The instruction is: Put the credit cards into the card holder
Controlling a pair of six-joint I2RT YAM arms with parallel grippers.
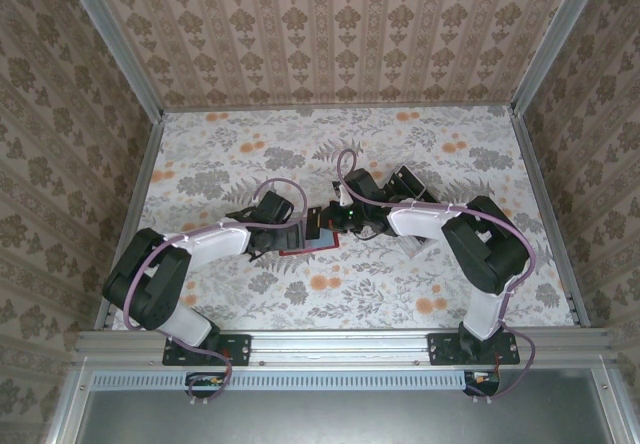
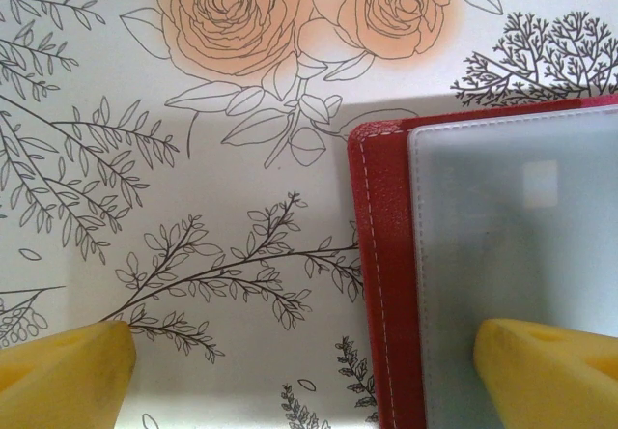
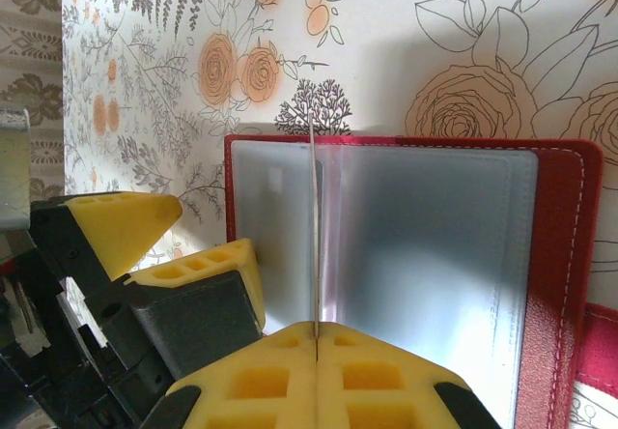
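Note:
The red card holder (image 3: 560, 284) lies open on the floral table, its clear plastic sleeves (image 3: 435, 255) facing up. My right gripper (image 3: 316, 330) is shut on a thin credit card (image 3: 314, 226), seen edge-on and standing upright over the sleeves near the holder's fold. My left gripper (image 2: 309, 371) is open and low, straddling the card holder's (image 2: 386, 284) left edge. One of its fingers (image 2: 550, 366) is over the sleeve and the other (image 2: 63, 376) over the bare table. From above, both grippers meet over the card holder (image 1: 312, 247) at mid-table.
Dark flat objects (image 1: 405, 181) lie just beyond the right arm, partly hidden by it. Patterned walls close the table on three sides. In the right wrist view the left gripper's yellow fingers (image 3: 208, 270) sit close beside the held card.

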